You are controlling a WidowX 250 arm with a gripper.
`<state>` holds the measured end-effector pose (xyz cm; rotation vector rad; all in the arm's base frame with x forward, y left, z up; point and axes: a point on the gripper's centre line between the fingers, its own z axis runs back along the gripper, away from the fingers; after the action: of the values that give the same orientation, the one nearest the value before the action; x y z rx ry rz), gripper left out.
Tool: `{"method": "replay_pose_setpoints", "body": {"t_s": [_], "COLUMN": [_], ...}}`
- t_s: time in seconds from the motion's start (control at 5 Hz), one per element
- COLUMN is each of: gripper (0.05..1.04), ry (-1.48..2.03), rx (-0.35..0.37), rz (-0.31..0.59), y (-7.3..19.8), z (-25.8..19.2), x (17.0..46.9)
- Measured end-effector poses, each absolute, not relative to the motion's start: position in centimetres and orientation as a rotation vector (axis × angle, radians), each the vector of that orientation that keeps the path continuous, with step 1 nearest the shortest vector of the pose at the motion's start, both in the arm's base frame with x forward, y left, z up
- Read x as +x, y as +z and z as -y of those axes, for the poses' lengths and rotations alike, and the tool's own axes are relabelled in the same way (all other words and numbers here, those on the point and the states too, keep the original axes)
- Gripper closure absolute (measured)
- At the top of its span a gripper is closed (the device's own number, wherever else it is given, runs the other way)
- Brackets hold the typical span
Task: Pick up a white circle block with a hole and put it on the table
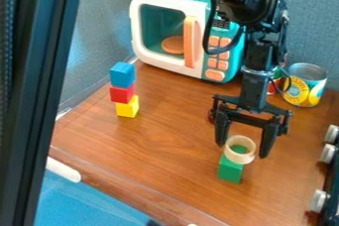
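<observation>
The tool [243, 150] stands open, astride the ring [239, 159] at 9 and 3 o'clock, presumably to pinch it off the green block [230, 171].

The brown wood-grain table [159, 145] carries a toy microwave [175, 31], yellow block [128, 107], green block [230, 170] and yellow-labelled can [305, 87].

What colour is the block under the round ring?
The block is green, seen best in the camera view.
</observation>
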<state>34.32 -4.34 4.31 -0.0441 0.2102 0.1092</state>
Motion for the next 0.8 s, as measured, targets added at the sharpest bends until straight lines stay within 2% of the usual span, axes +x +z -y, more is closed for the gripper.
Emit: {"method": "replay_pose_setpoints", "body": {"t_s": [0.2,0.4,0.8], "gripper": [0.118,0.318,0.322], "ry": [0.113,0.098,0.09], "rx": [-0.049,-0.063,-0.101], "rz": [-0.212,-0.21,-0.209], "y": [4.2,4.09,4.17], "z": [4.43,4.57,4.17], "x": [34.31,34.39,34.53]}}
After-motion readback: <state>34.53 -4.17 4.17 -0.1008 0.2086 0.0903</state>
